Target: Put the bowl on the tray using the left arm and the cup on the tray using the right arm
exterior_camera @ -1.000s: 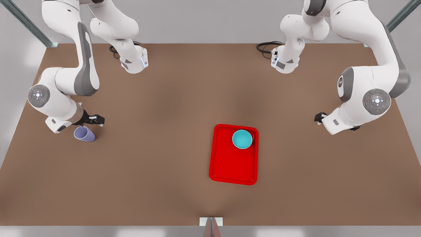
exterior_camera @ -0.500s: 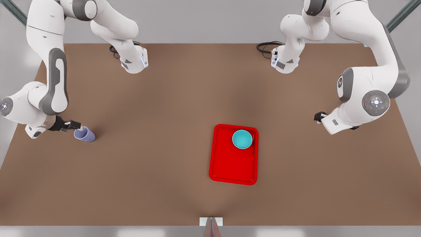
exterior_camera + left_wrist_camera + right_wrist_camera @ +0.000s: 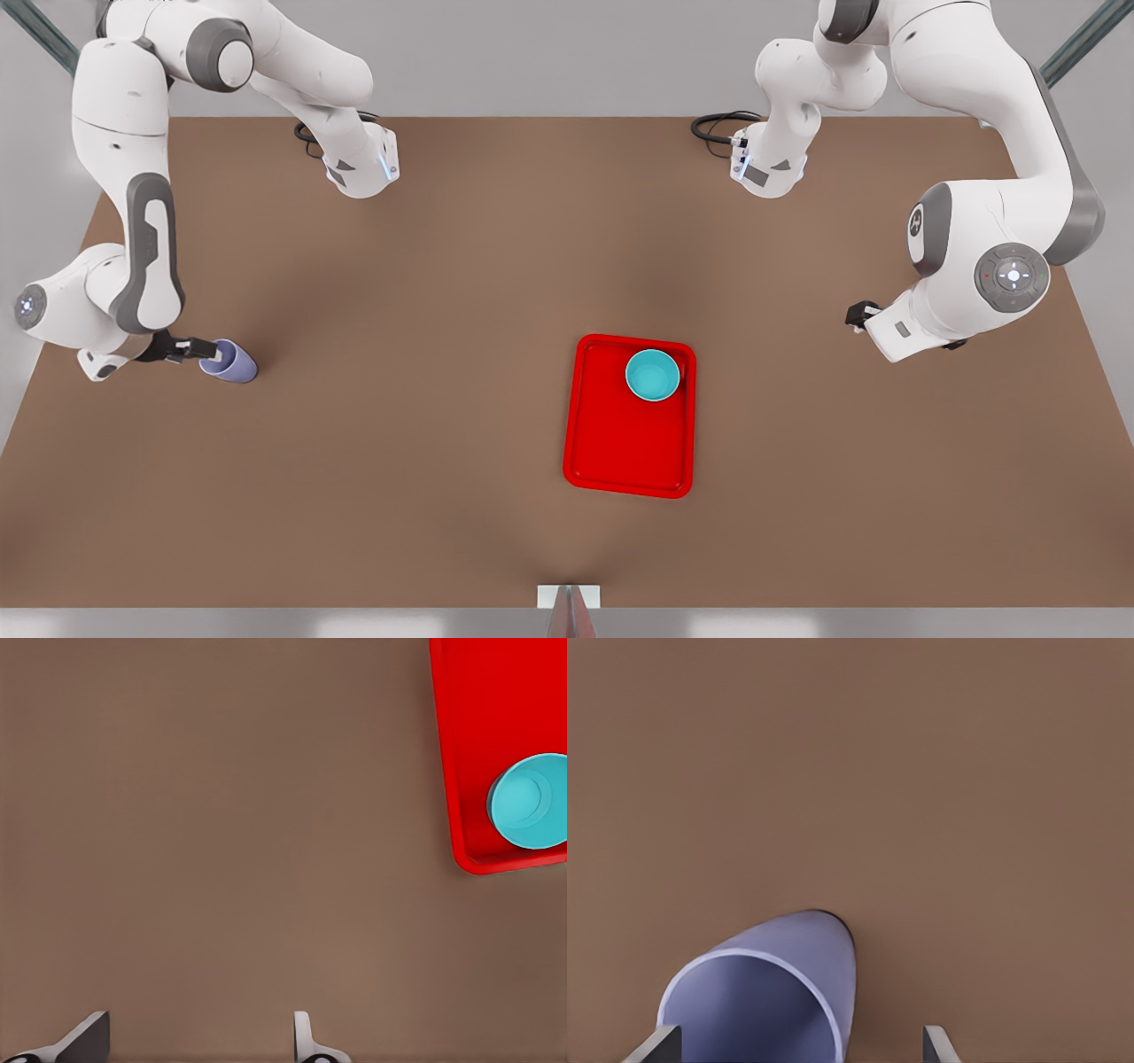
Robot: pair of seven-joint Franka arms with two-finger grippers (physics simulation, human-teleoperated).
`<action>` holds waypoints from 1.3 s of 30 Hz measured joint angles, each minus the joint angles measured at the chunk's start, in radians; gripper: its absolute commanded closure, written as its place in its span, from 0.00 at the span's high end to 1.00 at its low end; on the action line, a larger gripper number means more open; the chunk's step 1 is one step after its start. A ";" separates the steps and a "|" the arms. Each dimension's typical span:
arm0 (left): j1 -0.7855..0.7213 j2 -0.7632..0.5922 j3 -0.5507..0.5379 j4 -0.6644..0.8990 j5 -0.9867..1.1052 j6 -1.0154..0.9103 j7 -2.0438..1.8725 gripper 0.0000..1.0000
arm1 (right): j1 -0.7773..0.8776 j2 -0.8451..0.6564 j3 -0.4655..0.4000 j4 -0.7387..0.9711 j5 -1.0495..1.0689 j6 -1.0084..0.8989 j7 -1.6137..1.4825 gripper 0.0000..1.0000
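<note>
- Front view, starting at its left: the right gripper (image 3: 205, 353) sits low near the table's (image 3: 425, 354) left edge, at the mouth of the cup (image 3: 232, 363).
- The cup stands on the table near that left edge, well apart from the tray (image 3: 620, 452); from this camera its open mouth shows toward the gripper.
- In the right wrist view the cup (image 3: 775, 988) is seen mouth-on, with one finger (image 3: 656, 1047) over its open mouth and the other finger (image 3: 941, 1047) off to the far side, bare table between it and the cup; the jaws are apart and not clamped on the cup.
- The tray lies flat a little right of the table's middle, toward the near edge.
- The bowl (image 3: 653, 375) rests upright inside the tray, in its far right corner, close to the rim.
- The left gripper (image 3: 859, 316) hangs above the table near the right edge, well apart from the tray, at the end of the waiting left arm (image 3: 992, 275).
- In the left wrist view its fingers (image 3: 306, 1041) stand wide apart over bare table, holding nothing, with the tray (image 3: 461, 771) and bowl (image 3: 532, 802) farther off.
</note>
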 measured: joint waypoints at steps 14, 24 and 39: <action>-0.001 0.000 0.000 0.000 0.000 0.000 0.002 1.00 | -0.005 0.051 0.000 -0.014 -0.003 0.039 0.004 0.21; 0.000 0.002 0.000 0.000 0.000 0.000 0.005 1.00 | -0.002 0.055 0.001 0.001 -0.003 0.037 0.006 0.21; 0.000 0.000 0.000 0.000 0.000 -0.015 0.000 1.00 | 0.359 0.022 0.148 0.153 -0.053 0.021 0.563 0.21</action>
